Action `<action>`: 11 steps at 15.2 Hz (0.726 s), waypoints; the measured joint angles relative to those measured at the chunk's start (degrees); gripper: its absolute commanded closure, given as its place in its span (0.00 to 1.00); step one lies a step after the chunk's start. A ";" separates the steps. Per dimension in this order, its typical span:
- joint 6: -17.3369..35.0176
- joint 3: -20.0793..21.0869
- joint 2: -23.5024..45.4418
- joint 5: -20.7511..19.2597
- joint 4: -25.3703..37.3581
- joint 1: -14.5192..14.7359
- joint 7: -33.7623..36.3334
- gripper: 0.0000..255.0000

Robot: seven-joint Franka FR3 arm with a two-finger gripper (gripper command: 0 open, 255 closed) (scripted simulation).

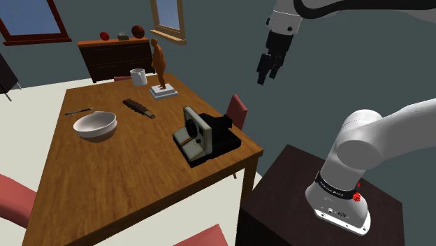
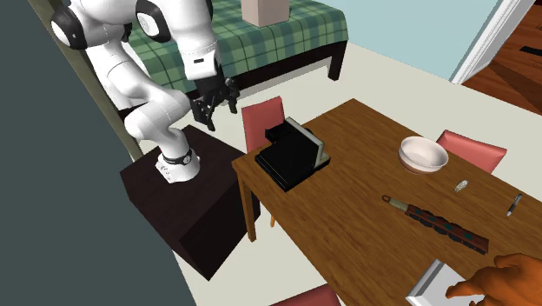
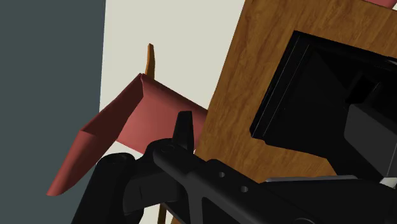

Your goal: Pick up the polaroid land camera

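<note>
Hovering gripper, jaws apart, beyond the table edge; I should centre above the camera, then straddle it squarely.

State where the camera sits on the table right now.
In the shoulder view the camera sits near the table's right edge, beside a red chair and right of the white bowl.
</note>
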 measured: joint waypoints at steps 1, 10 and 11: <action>0.00 0.00 0.00 0.00 0.00 0.00 0.00 0.00; 6.33 9.04 14.51 3.38 6.27 0.09 13.11 0.00; 6.62 9.98 16.48 3.46 7.73 -0.04 14.67 0.00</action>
